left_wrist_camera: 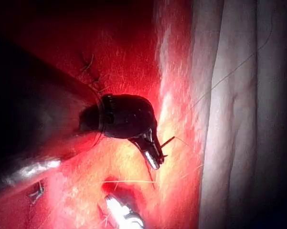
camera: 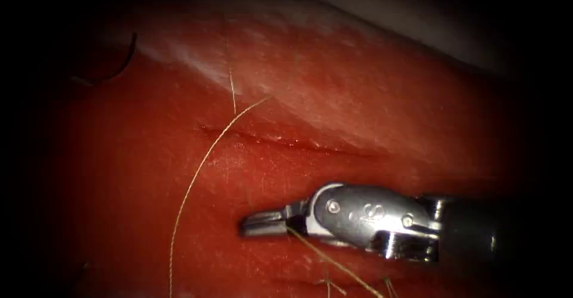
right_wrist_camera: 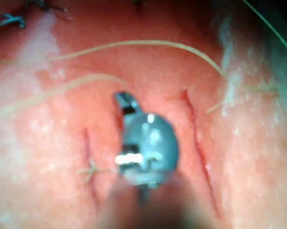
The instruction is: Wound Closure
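- tissue [camera: 149, 202] is filling most of the endoscope view, wet and red, with a paler band running across the upper middle.
- pale cloth [camera: 418, 17] is lying past the tissue at the upper right.
- right tool [camera: 262, 223] is coming in from the lower right and lying low over the tissue below the cut; its jaws are pressed together and pinching the thread near their base.
- left tool [left_wrist_camera: 153, 153] is hanging over the tissue in the left wrist view, near the cloth edge; it is gripping the needle.
- cut [camera: 280, 141] is running almost level across the frame's middle, gaping slightly.
- thread [camera: 197, 172] is arcing from the upper middle, across the cut's left end, down to the bottom edge; another stretch is leaving the right tool toward the lower right.
- dark curve [camera: 127, 59] over the tissue at the upper left is the needle, and the left tool's jaws are holding it.
- knot [camera: 328, 283] is sitting at the bottom edge, right of centre.
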You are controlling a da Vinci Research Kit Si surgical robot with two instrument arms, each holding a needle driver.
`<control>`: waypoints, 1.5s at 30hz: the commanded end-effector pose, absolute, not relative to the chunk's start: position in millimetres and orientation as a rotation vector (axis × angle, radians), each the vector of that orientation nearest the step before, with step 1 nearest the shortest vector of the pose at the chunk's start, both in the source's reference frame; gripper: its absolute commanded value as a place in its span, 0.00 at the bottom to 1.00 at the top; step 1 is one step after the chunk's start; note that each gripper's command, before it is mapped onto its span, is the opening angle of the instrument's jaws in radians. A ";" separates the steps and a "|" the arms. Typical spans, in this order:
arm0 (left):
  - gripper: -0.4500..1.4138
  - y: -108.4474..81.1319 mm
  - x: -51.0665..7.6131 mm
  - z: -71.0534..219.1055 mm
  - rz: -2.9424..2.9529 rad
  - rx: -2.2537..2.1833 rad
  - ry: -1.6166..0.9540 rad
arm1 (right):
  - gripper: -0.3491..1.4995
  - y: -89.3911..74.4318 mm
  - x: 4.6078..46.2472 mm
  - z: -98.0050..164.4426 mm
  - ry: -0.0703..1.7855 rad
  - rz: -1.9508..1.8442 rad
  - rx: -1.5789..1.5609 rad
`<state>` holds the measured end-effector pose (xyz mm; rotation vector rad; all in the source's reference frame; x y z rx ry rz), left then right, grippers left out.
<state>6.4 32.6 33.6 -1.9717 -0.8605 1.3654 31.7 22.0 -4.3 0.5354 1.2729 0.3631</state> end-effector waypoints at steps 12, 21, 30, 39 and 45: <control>0.05 32.1 5.7 34.2 1.365 -1.974 -0.862 | 0.96 24.1 32.3 -4.4 1.276 0.463 0.332; 0.05 32.2 5.3 34.3 1.366 -1.977 -0.863 | 0.99 25.2 30.8 -0.8 1.290 0.505 0.269; 0.05 32.2 5.3 34.3 1.366 -1.977 -0.863 | 0.98 25.4 30.8 -0.3 1.292 0.506 0.265; 0.05 32.3 4.3 33.0 1.385 -1.970 -0.877 | 0.98 25.4 30.8 -0.3 1.292 0.506 0.265; 0.05 32.1 4.1 33.0 1.389 -1.982 -0.897 | 0.98 25.4 30.8 -0.3 1.292 0.506 0.265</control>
